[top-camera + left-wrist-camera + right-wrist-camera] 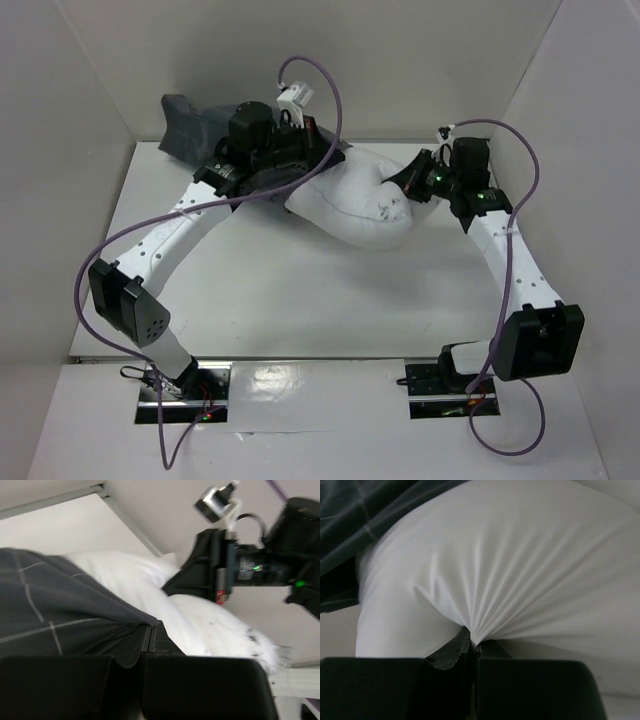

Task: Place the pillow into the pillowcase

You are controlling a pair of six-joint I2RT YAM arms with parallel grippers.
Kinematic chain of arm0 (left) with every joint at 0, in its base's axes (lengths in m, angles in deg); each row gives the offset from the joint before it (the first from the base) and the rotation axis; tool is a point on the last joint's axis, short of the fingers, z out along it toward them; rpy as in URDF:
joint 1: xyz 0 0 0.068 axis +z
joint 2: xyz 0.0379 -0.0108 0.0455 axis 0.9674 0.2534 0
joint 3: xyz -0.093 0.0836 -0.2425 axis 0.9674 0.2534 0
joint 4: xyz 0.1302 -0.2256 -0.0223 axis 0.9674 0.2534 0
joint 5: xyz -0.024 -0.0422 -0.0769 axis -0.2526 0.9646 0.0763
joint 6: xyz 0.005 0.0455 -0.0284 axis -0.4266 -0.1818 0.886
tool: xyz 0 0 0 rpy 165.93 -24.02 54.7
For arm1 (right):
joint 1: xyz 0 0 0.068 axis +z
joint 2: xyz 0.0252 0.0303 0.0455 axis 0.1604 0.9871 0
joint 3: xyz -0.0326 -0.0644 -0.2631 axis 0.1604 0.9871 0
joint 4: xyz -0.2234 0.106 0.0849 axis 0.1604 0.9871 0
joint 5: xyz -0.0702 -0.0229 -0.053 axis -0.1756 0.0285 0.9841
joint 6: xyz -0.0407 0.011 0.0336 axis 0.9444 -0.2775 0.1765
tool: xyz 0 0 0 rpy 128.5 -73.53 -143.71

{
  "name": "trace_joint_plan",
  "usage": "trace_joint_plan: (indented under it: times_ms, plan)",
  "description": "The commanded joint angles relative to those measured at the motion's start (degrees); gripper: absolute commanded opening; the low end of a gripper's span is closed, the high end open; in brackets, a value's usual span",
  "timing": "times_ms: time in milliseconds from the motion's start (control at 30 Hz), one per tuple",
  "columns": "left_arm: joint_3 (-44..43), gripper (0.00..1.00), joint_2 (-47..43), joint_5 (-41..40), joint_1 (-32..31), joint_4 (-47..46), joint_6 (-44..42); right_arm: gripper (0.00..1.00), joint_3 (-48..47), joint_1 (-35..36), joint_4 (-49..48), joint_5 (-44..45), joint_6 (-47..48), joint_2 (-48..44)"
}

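Note:
The white pillow (pixel 362 203) lies bunched at the back middle of the table, its left end inside the dark grey grid-patterned pillowcase (pixel 192 126). My left gripper (pixel 150 629) is shut on the pillowcase's (pixel 55 615) opening edge, held up over the pillow (pixel 200 620). My right gripper (pixel 475 645) is shut on a pinch of pillow (pixel 520 555) fabric, and folds fan out from its tips. In the top view the right gripper (pixel 404 181) sits at the pillow's right end and the left gripper (pixel 318 163) at its left end. A corner of the pillowcase (pixel 350 510) shows behind the pillow.
White walls (pixel 90 60) close in the table on the left, back and right. The pillowcase's far end lies against the back wall. Purple cables (pixel 330 95) loop above both arms. The right arm's wrist (pixel 250 567) hangs close over the pillow in the left wrist view.

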Motion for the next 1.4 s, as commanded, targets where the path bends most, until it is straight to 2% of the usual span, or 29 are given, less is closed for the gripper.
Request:
trace_joint_plan:
  times_ms: [0, 67, 200, 300, 433, 500, 600, 700, 767, 800, 867, 900, 933, 967, 1000, 1067, 1133, 1167, 1200, 1233, 1300, 1367]
  plan:
    - [-8.26, 0.00, -0.05, 15.63, -4.42, -12.07, 8.11, 0.00, 4.37, 2.72, -6.80, -1.27, -1.43, 0.22]
    - [-8.80, 0.00, -0.04, 16.15, -4.42, -9.51, 8.11, 0.00, 5.09, 2.72, -6.80, -1.28, -1.43, -3.36]
    - [-6.09, 0.00, -6.62, 15.64, -4.42, -6.44, 10.39, 0.00, 3.86, 2.72, 4.67, 0.48, 3.04, -9.61]
    - [-5.38, 0.00, -13.02, 11.07, -4.95, 0.15, 9.78, 0.00, 3.86, 2.72, 13.37, 2.67, 5.86, -14.52]
    - [-7.49, 0.00, -14.63, 11.59, -5.47, 9.82, 8.72, 0.00, 3.24, 2.72, 22.45, 3.91, 7.18, -18.41]
    - [-3.83, 0.00, -15.68, 10.19, -5.99, 10.98, 10.12, 0.00, 3.24, 2.72, 25.44, 3.39, 7.18, -19.72]
    - [-0.73, 0.00, -16.39, 6.07, -6.00, 10.98, 10.66, 0.00, 8.23, 2.72, 27.48, 2.77, 5.70, -21.49]
    - [-1.33, 0.00, -10.79, 3.95, -4.51, 10.98, 8.99, 0.00, 9.57, 2.72, 25.99, 2.77, 3.59, -20.80]
    - [-6.06, 0.00, -5.78, 1.75, -2.14, 10.98, 6.97, 0.00, 10.10, 2.72, 21.34, 2.16, 2.09, -17.03]
    - [-8.35, 0.00, 0.94, 1.75, -1.09, 10.98, 6.44, 0.01, 10.10, 2.72, 19.41, 2.67, 0.34, -15.10]
    - [-16.51, 0.00, 8.44, 0.52, 1.73, 11.67, 5.57, 0.03, 5.63, 2.72, 16.24, 6.17, -1.51, -7.28]
    - [-20.29, 0.01, 12.40, -0.44, 2.43, 14.12, 5.56, 0.08, 3.96, 2.72, 14.57, 10.28, -1.52, -4.64]
    - [-30.59, 0.10, 20.01, -0.45, 2.96, 17.88, 2.51, 0.27, -0.41, 1.41, 12.99, 12.50, -2.13, 0.43]
    - [-35.48, 0.18, 23.13, -0.45, 2.96, 25.92, 1.35, 0.46, -2.80, 0.71, 12.02, 14.17, -2.14, 2.57]
    - [-39.88, 0.33, 25.42, -1.06, 2.96, 27.75, -0.23, 0.65, -8.04, -0.87, 12.01, 16.98, -0.48, 6.24]
    - [-38.62, 0.54, 23.52, -3.51, 2.96, 27.76, -1.73, 0.93, -11.84, -2.63, 12.01, 20.24, 0.40, 8.29]
    - [-34.76, 0.71, 20.01, -9.55, 2.96, 24.52, -4.88, 0.96, -14.76, -6.48, 11.39, 20.78, 1.99, 10.05]
    - [-34.74, 0.83, 17.21, -12.03, 3.66, 23.82, -5.86, 0.97, -17.21, -7.81, 10.70, 19.57, 2.78, 11.97]
    - [-34.74, 0.88, 16.31, -14.23, 3.67, 23.29, -6.74, 0.99, -18.63, -9.13, 10.69, 19.03, 2.79, 13.12]
    - [-35.69, 0.89, 16.30, -17.12, 5.15, 23.28, -8.05, 0.99, -20.04, -11.23, 10.69, 18.07, 2.79, 15.31]
    - [-38.33, 0.89, 16.30, -18.46, 6.74, 23.98, -9.20, 0.99, -23.12, -11.96, 11.30, 16.75, 3.57, 16.12]
    - [-40.53, 0.89, 16.92, -18.47, 9.19, 25.73, -9.21, 1.00, -22.26, -11.96, 8.42, 15.43, 4.10, 15.69]
